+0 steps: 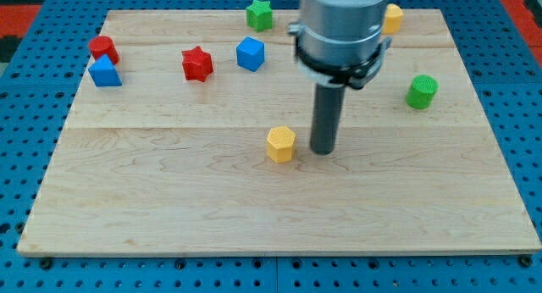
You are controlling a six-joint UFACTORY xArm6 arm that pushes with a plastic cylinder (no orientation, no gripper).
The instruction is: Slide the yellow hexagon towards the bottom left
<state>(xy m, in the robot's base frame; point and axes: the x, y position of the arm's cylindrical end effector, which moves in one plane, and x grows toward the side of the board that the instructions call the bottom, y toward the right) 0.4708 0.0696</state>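
Observation:
The yellow hexagon [280, 144] lies near the middle of the wooden board [169, 208]. My tip [322, 150] rests on the board just to the view's right of the hexagon, with a small gap between them. The rod rises from it to the arm's grey body at the view's top.
A red block [103, 47] and a blue block [105, 72] sit at the upper left. A red star [196, 63], a blue cube [251, 53] and a green star [259, 14] lie along the top. A yellow block [393, 18] and a green cylinder [421, 91] are at the right.

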